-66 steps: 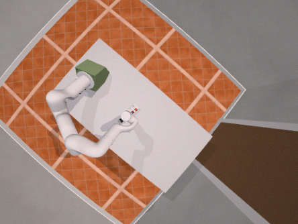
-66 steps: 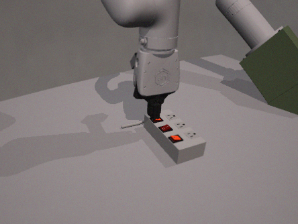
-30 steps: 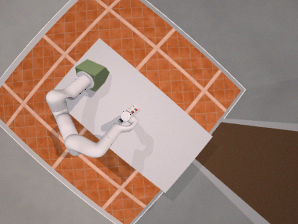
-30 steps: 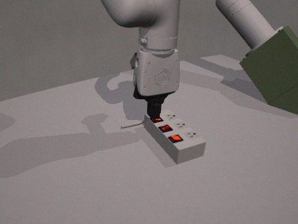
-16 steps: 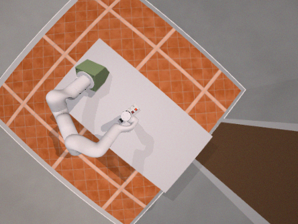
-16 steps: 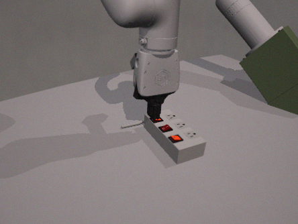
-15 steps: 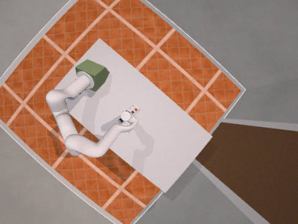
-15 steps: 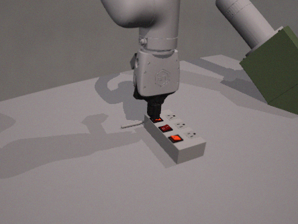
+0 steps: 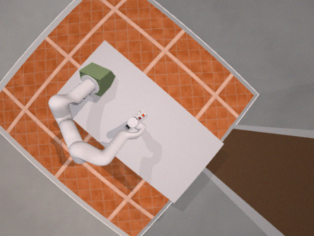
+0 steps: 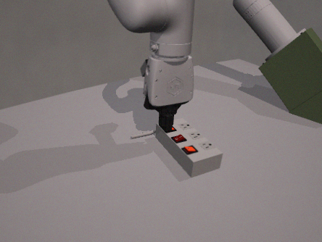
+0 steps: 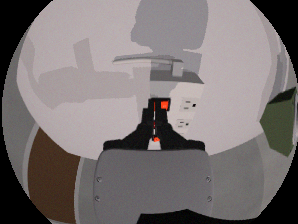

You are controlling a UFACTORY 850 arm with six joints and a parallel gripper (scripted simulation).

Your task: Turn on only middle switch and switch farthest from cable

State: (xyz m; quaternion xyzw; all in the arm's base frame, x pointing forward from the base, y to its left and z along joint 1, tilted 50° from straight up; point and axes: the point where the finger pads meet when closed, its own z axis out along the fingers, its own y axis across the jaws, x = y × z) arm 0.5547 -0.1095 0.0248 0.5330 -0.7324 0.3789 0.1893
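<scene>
Here the white six-joint arm (image 9: 88, 152) reaches from its green box-shaped base (image 9: 100, 75) out past the worktop's edge, bends sharply at the elbow and comes back in over the pale grey worktop (image 9: 184, 155), its wrist pointing straight down. The black-fingered tool (image 10: 167, 124) hangs vertically beneath the grey wrist housing (image 10: 170, 81), its fingers pressed together with nothing between them, and their tips sit on the red rocker switch (image 10: 173, 128) at the cable end of the grey rectangular power strip (image 10: 196, 159). The strip lies flat and the right way up near the middle of the worktop, a thin grey cable (image 10: 142, 135) running off its end beneath the tool. The middle switch (image 10: 178, 138) looks darker red; the farthest switch (image 10: 189, 149) glows bright orange-red
</scene>
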